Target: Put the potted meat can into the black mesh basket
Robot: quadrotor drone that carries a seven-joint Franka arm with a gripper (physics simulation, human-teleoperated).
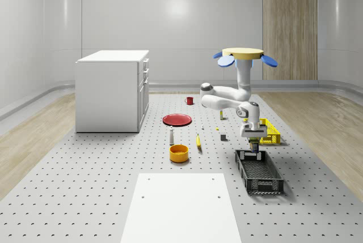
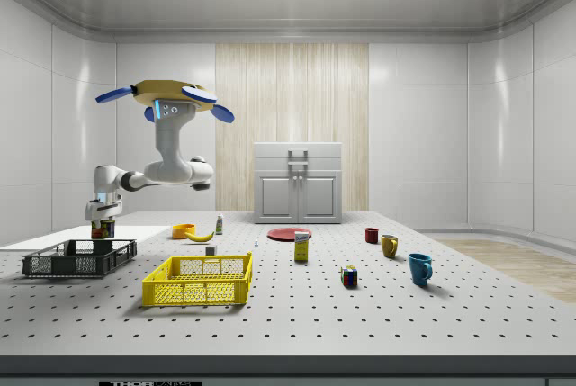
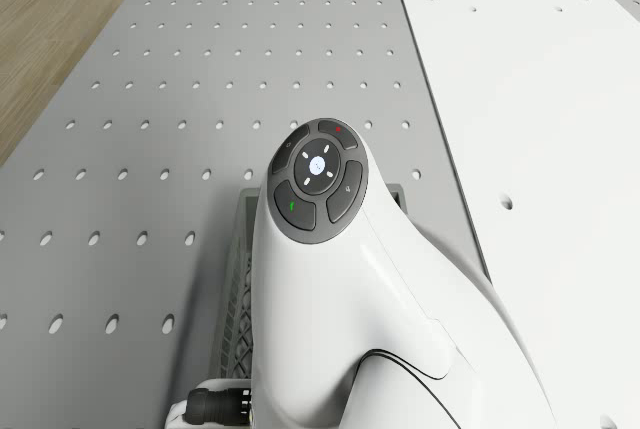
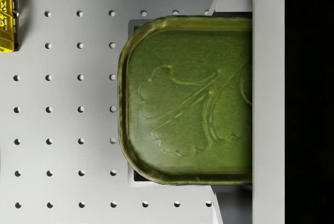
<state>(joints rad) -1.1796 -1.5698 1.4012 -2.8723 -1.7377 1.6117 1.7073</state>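
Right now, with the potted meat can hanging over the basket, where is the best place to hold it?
Hold it by two opposite side walls, coming straight down from above, as the tool does now. The potted meat can sits upright and its top is a rounded rectangle, so those walls are flat and parallel. The drone hovers above the table, with the can over one end of the black mesh basket.

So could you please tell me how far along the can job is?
Done: the potted meat can is off the table, gripped in the pincer. In hand: the hovering drone holds it above the far end of the black mesh basket. Left: lowering and releasing it inside.
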